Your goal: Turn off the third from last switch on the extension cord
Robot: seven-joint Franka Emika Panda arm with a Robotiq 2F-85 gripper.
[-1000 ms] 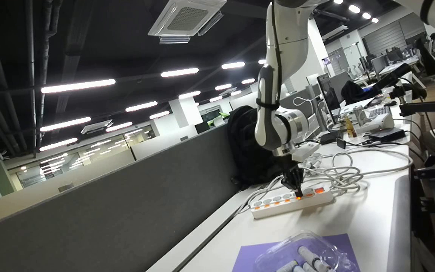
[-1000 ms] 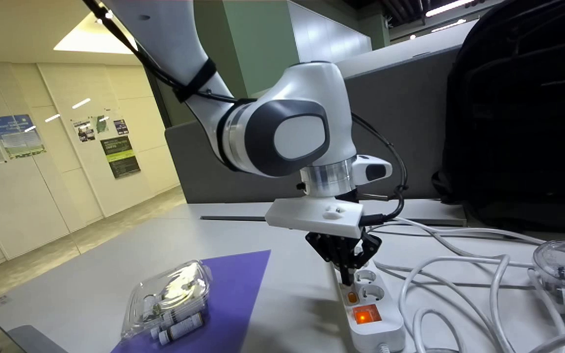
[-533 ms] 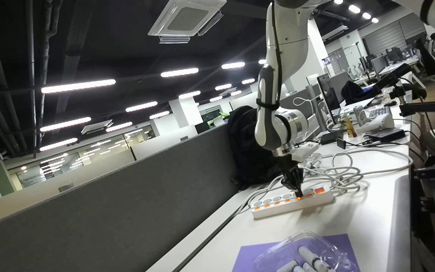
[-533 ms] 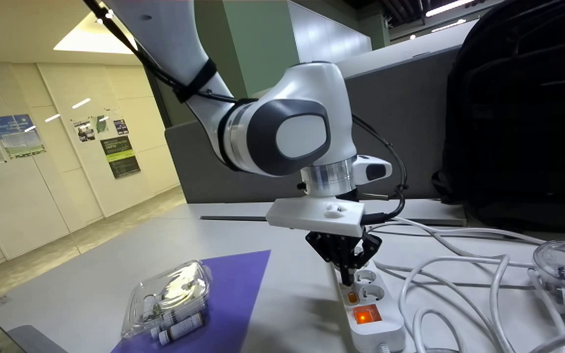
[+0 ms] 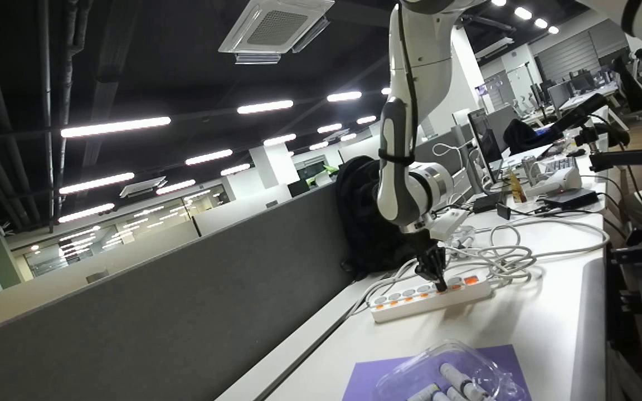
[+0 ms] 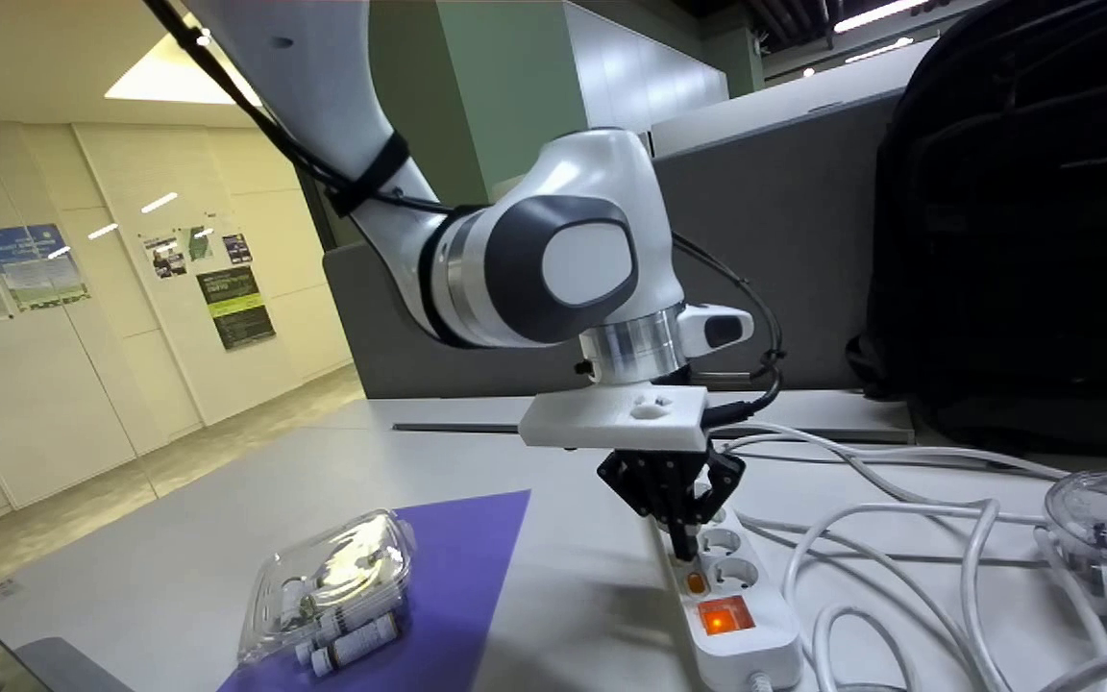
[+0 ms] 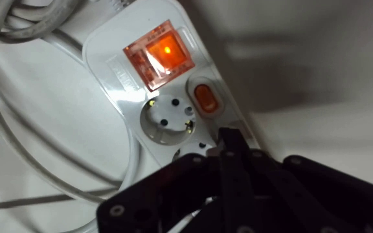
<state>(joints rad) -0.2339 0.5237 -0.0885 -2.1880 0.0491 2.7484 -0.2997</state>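
1. At eleven o'clock in the wrist view, showing up close a glowing main switch [image 7: 159, 55], with an oval switch [image 7: 206, 98] just beside; in an exterior view, showing instead the far small switches [image 5: 408, 299], stretching between eight and nine o'clock.
2. In an exterior view, leaning the white arm [image 6: 553, 259] in from eleven, bending at the wrist, pointing the gripper [image 6: 683, 556] nearly to six.
3. Holding the fingertips [image 7: 231, 139] together, closed, at five o'clock from the oval switch, leaving contact with the extension cord [image 7: 177, 85] impossible to tell.
4. Seeing it on the white desk [image 5: 544, 323], between four and five o'clock in an exterior view.
5. Running its long axis eleven to five in the wrist view, pointing the cable end [image 7: 134, 22] to eleven.
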